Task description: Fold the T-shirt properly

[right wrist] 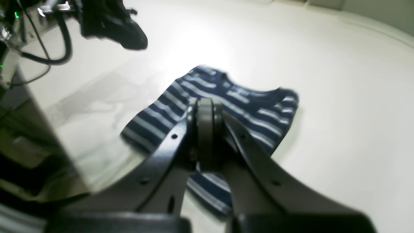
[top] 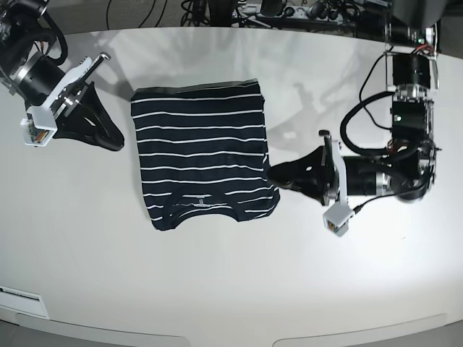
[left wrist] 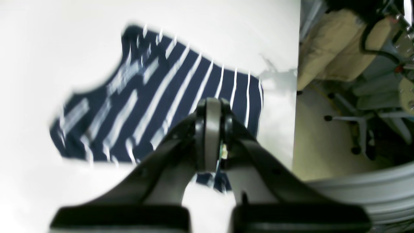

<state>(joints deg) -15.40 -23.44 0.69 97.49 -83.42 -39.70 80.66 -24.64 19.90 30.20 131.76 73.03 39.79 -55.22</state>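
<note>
Looking at the shirt (top: 202,155) first: it lies flat near the middle of the table (top: 217,289), folded into a rough rectangle with the sleeves tucked under, stripes running side to side in the base view. Its collar edge sits at 6 o'clock, a greyish hem strip at 12. The left and top edges run fairly straight; the bottom edge is wavier.

I have bare tabletop all round the shirt, with the widest stretch toward 3 o'clock and a fair band at 12 before the cables (top: 289,11) along the far rim.

My left gripper (top: 278,172) sits at 3 o'clock of the shirt, tip just beside its right edge, fingers together and, as far as I can see, not holding cloth. My right gripper (top: 116,141) is at 9 to 10 o'clock, a little off the left edge, fingers also pressed together on nothing.

From the left wrist view I get what the base view lacks: the table's edge, with the floor and a chair base (left wrist: 359,129) beyond it. That view is blurred, so the cloth's edges are smeared there. From the right wrist view the shirt (right wrist: 233,103) shows beyond the closed fingertips, and the other arm shows as a dark shape at 11 o'clock.
</note>
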